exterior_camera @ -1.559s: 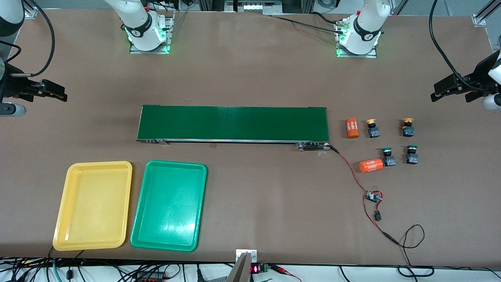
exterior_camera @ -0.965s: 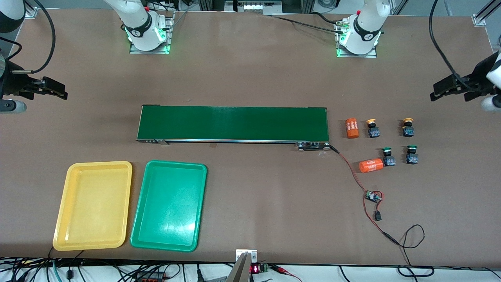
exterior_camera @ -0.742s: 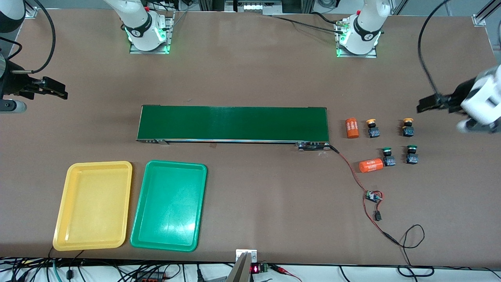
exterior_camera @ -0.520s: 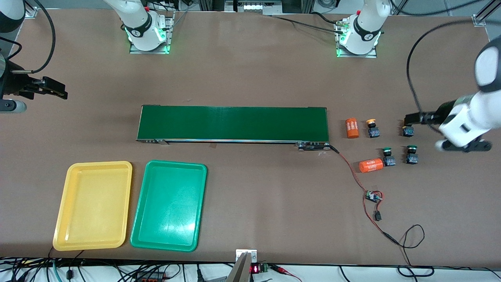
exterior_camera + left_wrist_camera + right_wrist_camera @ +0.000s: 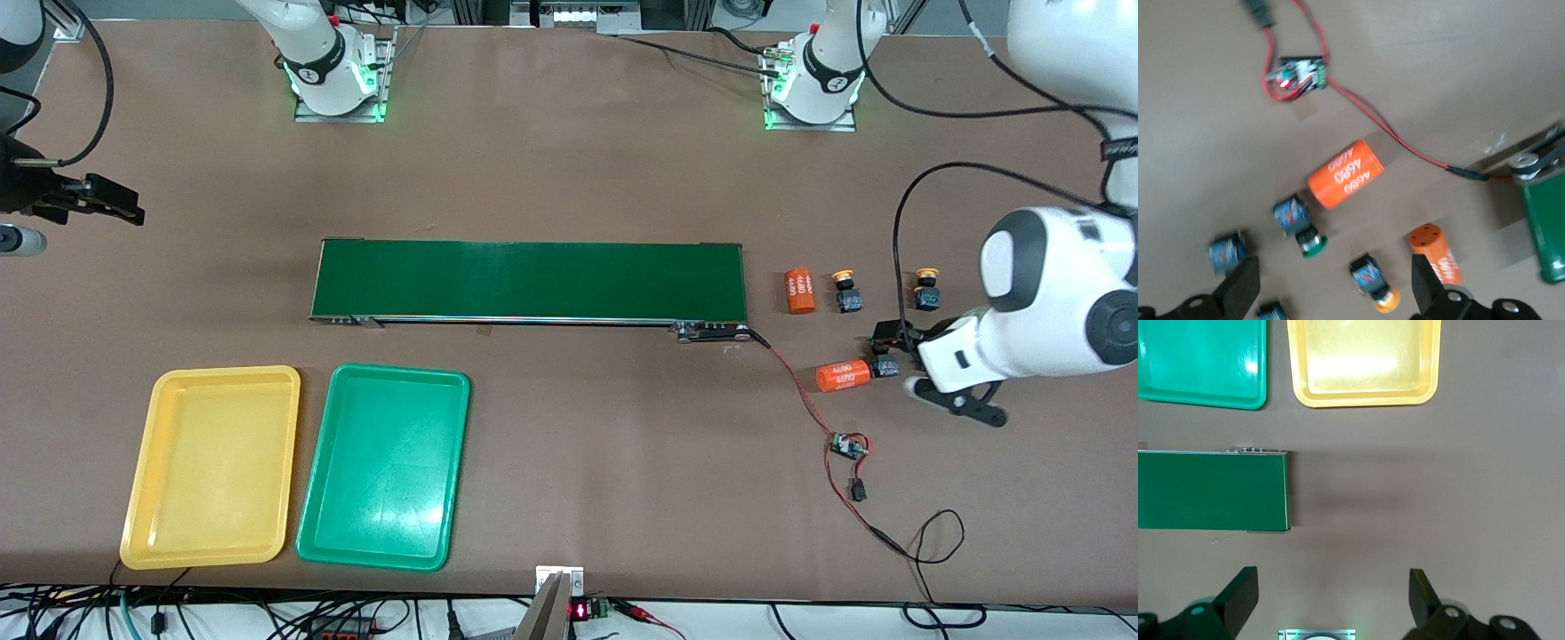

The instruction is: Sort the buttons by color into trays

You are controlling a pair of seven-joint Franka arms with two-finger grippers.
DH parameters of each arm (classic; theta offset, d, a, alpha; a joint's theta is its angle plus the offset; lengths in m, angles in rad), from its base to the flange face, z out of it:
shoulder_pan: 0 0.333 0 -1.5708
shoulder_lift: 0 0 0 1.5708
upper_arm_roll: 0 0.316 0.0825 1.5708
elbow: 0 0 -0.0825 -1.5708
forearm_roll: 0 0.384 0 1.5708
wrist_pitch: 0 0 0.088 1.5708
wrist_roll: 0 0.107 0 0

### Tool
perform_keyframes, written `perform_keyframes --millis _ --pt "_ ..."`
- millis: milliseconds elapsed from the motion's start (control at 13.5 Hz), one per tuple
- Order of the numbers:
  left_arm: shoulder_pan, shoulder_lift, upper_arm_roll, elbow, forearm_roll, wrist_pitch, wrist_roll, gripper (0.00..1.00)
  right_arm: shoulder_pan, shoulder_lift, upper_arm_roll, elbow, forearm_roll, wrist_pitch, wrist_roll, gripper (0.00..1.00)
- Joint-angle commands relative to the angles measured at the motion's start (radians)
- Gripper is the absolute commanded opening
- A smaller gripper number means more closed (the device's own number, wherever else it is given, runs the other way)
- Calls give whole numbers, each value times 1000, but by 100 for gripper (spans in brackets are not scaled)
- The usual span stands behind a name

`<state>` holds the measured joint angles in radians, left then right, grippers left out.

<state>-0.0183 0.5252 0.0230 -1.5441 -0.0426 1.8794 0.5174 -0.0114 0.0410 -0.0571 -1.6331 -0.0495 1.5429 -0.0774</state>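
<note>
Two yellow-capped buttons [image 5: 846, 293] [image 5: 927, 289] stand off the conveyor's end toward the left arm's end of the table. One green button [image 5: 884, 366] shows partly under my left gripper [image 5: 889, 336]; another is hidden by the arm there. The left wrist view shows my left gripper [image 5: 1335, 293] open above the buttons, with a green button [image 5: 1301, 227] and a yellow button [image 5: 1375, 283] between its fingers' lines, none held. The yellow tray [image 5: 213, 462] and green tray [image 5: 382, 462] lie empty near the front camera. My right gripper [image 5: 124, 206] waits open at the right arm's end.
A dark-green conveyor belt [image 5: 529, 280] runs across the table's middle. Two orange printed cylinders [image 5: 799, 292] [image 5: 843, 375] lie beside the buttons. A red wire with a small circuit board [image 5: 849, 444] trails from the conveyor toward the front camera.
My left arm has swung in from the table's end and come down over the buttons, now covering the green ones. The right gripper has barely shifted. Both stay open.
</note>
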Motion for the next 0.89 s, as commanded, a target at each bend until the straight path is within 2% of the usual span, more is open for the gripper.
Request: perform_keyframes --millis 0,297,520,817 --pt "-3 82 -3 32 7 70 246 100 -7 -7 5 10 7 -12 11 100" --pt "-6 130 -24 18 7 101 560 100 -9 -7 5 16 7 -12 11 100" --pt "-5 164 -29 12 6 138 656 100 -9 -7 5 21 7 -12 10 100" --pt "-3 174 -37 -63 17 205 745 100 -9 -7 5 22 7 -12 10 100"
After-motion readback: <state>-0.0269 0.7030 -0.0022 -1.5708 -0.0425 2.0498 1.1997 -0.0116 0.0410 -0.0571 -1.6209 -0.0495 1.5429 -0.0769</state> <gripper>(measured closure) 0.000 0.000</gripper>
